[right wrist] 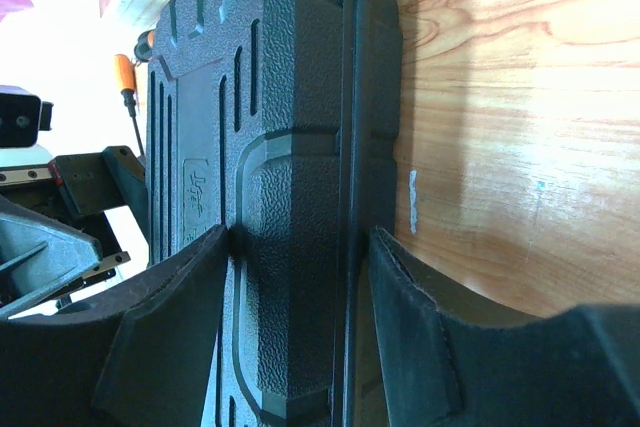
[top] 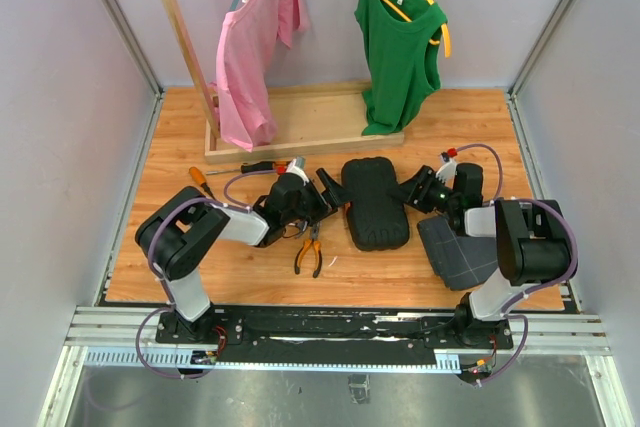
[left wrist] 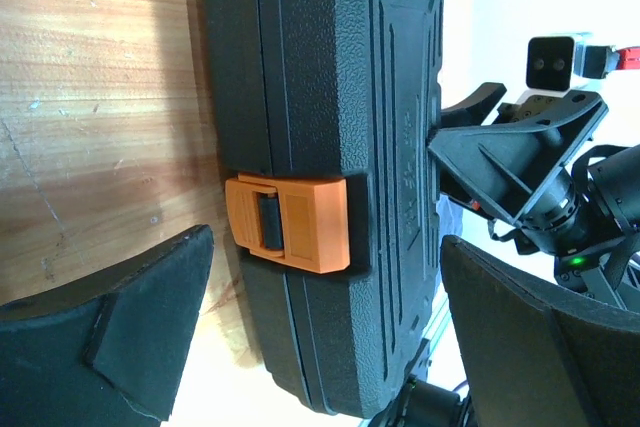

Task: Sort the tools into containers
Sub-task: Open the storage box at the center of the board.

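two-arm job, i reckon: unlatch | top: shut case in middle of desk, left hand and right hand flank it, pliers loose beside | left wrist: left hand open around orange latch, i'd flip it gently | right wrist: right hand looks pinched on case edge, best brace firmly

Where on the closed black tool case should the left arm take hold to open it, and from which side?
The orange latch at mid-length of the case's left edge. Come in from the left, low over the table, jaws straddling the tab: it stands proud of the edge, and the case lies flat.
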Controlling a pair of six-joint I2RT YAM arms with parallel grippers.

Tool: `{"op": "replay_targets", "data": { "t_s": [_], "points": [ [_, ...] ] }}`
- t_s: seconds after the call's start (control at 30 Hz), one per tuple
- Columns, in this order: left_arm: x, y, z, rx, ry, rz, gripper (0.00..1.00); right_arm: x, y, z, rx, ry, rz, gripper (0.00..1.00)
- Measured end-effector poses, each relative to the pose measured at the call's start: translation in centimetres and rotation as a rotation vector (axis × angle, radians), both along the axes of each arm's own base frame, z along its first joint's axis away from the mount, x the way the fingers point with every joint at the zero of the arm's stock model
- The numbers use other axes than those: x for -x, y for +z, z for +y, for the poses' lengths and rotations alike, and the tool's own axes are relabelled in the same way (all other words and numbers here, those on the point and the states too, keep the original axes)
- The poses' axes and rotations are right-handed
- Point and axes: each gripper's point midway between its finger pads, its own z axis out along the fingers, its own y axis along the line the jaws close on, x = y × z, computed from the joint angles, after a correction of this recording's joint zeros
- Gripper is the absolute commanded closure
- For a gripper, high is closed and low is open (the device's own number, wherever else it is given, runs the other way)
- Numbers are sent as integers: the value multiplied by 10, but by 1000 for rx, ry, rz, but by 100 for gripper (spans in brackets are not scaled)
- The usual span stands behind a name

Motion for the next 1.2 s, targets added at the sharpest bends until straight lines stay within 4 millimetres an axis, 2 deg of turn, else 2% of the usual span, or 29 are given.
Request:
{"op": "replay_targets", "data": {
  "t_s": [0.6,1.07,1.2],
  "points": [
    [-5,-19,-12,24,-10,66,1,-3,-2,-7,-26,-24,-8,45],
    [-9,-18,-27,100,-36,78,5,-4,-3,-10,-46,-34,2,45],
    [-9,-17,-27,103,-39,77,10,-4,-3,-11,-47,-34,2,43]
  ]
}}
